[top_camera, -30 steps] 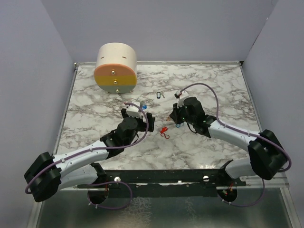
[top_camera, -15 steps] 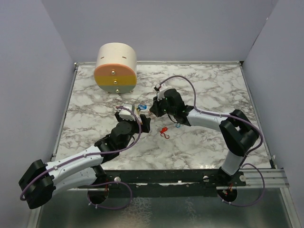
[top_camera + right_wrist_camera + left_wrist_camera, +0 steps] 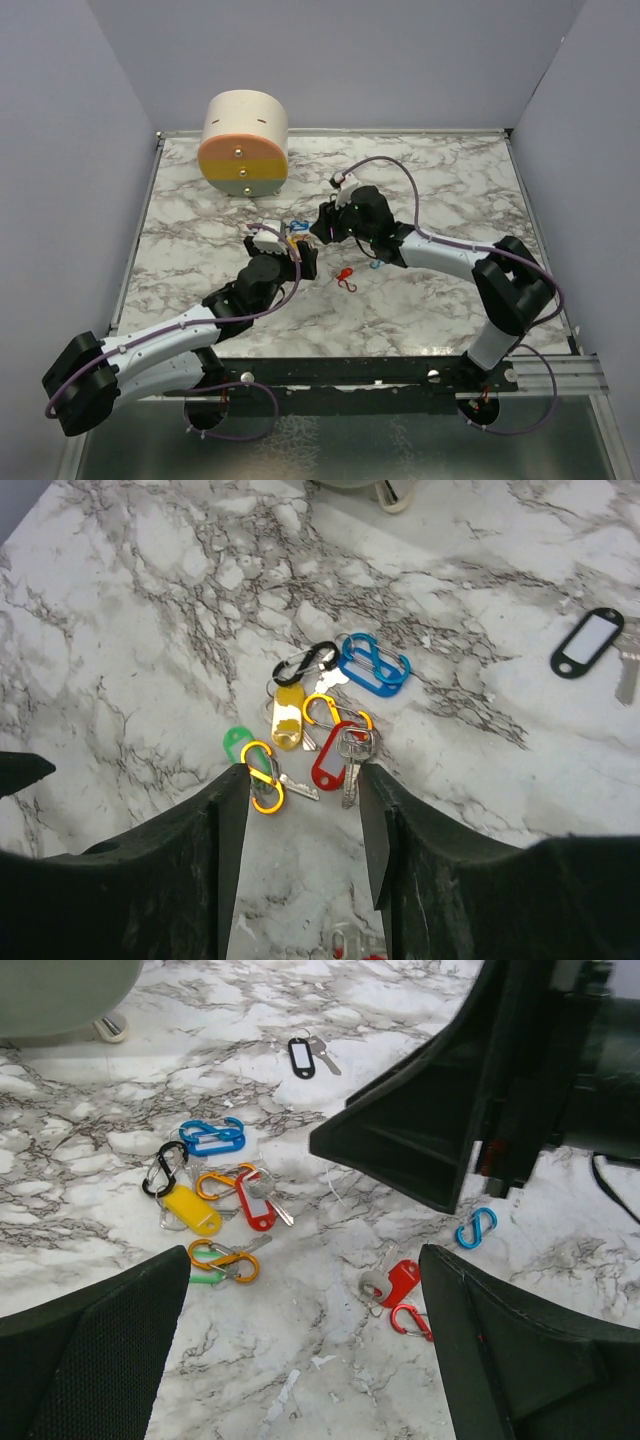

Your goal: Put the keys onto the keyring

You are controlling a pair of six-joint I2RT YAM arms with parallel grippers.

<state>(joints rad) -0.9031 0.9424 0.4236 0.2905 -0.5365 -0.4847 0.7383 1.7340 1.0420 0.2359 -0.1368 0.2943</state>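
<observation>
The keys lie in a small pile (image 3: 310,720) on the marble: black clip (image 3: 305,662), blue clip (image 3: 375,665), yellow tag (image 3: 287,718), red tag with key (image 3: 330,765), green tag (image 3: 238,745) and orange S-clip (image 3: 262,777). My right gripper (image 3: 302,780) hovers just over the pile's near edge, open, nothing between its fingers. My left gripper (image 3: 305,1290) is open wide beside the pile (image 3: 215,1210), with a red tag and key (image 3: 400,1282), a red clip (image 3: 410,1320) and a blue S-clip (image 3: 476,1228) near its right finger. I cannot tell which piece is the keyring.
A black tag with key (image 3: 301,1057) lies apart, farther back. The big cream-and-orange cylinder (image 3: 243,142) stands at the back left. The two grippers (image 3: 306,240) nearly meet above the pile, the right one filling the left wrist view's upper right.
My right arm swung left from mid-table to the pile, and its jaws went from shut to open. My left gripper edged slightly left and stayed open.
</observation>
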